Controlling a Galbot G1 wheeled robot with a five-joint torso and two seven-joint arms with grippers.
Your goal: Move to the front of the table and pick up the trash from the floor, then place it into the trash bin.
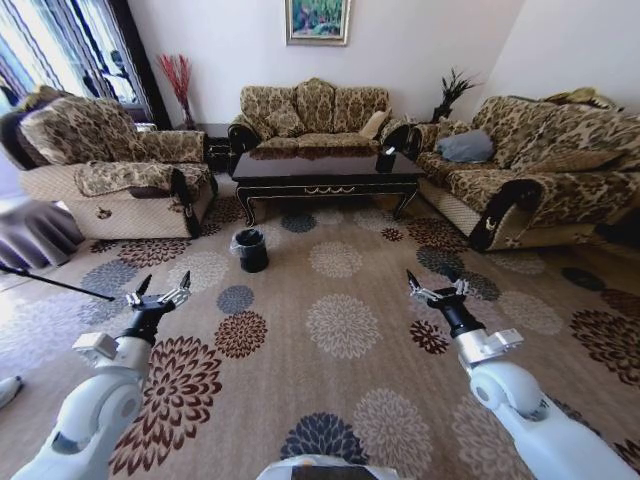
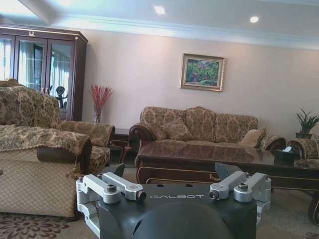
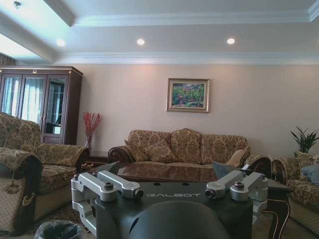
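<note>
Glossy wooden table [image 1: 327, 167]; patterned carpet floor [image 1: 340, 320]; plastic-lined trash bin [image 1: 250, 250].

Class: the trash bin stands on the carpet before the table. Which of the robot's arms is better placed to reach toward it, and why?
Probably the left: the trash bin stands ahead on the left gripper's side; the right gripper is farther across. Both are open and empty.

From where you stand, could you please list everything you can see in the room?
table: one, glossy dark brown, ahead between the sofas
trash bin: one, black with grey liner, on the floor left of the table's front
floor: beige carpet with round flower medallions
tissue box: one, black, on the table's right end
sofas: three, patterned gold-brown, left, back and right
painting: one, green, back wall
cabinet: one, dark wood, glass doors, back left
potted plant: one, green, back right
left end effector: open, raised over the carpet
right end effector: open, raised over the carpet
</note>
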